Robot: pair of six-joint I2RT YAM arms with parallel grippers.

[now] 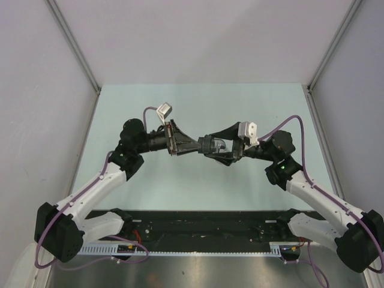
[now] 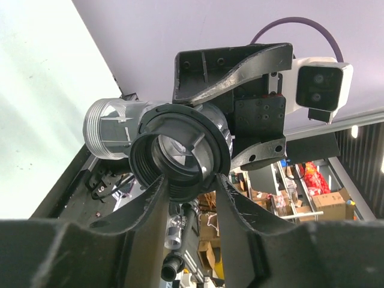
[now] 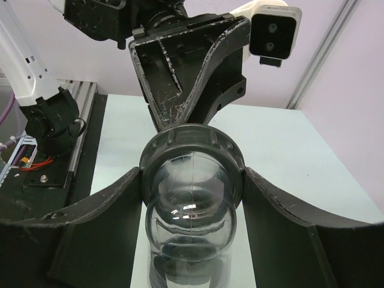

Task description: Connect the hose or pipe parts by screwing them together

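Both arms meet in mid-air above the table. My right gripper (image 1: 211, 149) (image 3: 192, 174) is shut on the pipe parts: a clear grey-silver elbow cylinder (image 3: 191, 222) (image 2: 113, 128) with a dark ring nut (image 3: 192, 139) at its far end. In the left wrist view the nut's black threaded mouth (image 2: 180, 157) faces the camera. My left gripper (image 1: 193, 147) (image 2: 189, 180) comes from the opposite side. Its two fingertips (image 2: 157, 187) press against the lower sides of the black ring nut. The right gripper's fingers (image 2: 240, 72) show behind the nut.
The pale green table (image 1: 198, 108) lies below, walled by grey panels left, right and behind. A black rail (image 1: 198, 223) runs along the near edge between the arm bases. Purple cables (image 1: 300, 123) loop off each wrist.
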